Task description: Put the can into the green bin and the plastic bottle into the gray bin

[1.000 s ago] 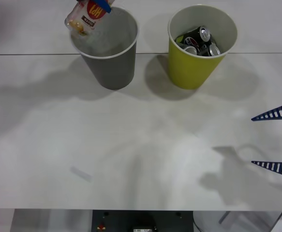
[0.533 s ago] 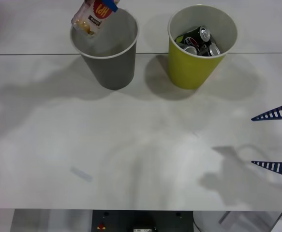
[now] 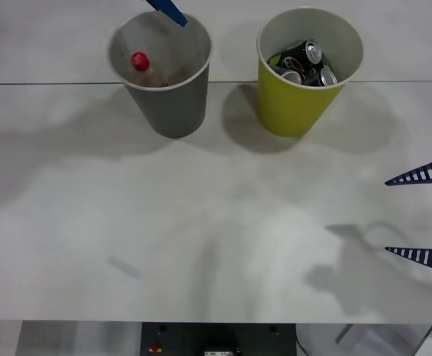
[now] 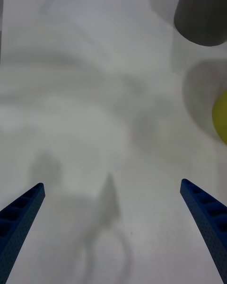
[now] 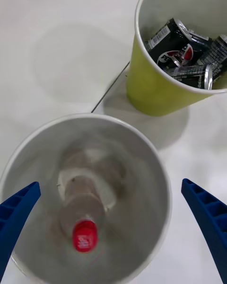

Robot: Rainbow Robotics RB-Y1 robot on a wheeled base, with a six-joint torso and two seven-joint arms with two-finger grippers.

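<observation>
Red cap up, the plastic bottle [image 5: 84, 217] now stands inside the gray bin [image 3: 165, 104]; a moment ago the left hand [image 5: 113, 232] held it above. That hand hangs released over the rim. Cans fill the green bin [image 3: 297, 104], so sorting seems finished. The right hand [image 3: 420, 215] waits released over the tabletop [image 3: 201, 222].

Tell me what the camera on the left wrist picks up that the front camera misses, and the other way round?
Left wrist view alone: it looks straight down into the gray bin, so the plastic bottle shows nearly whole, red cap up, with the left gripper open above it. Front view alone: the wide white table and the right gripper, open and waiting at the table's right edge. Both share the gray bin holding the bottle, and the green bin with dark cans inside.
</observation>
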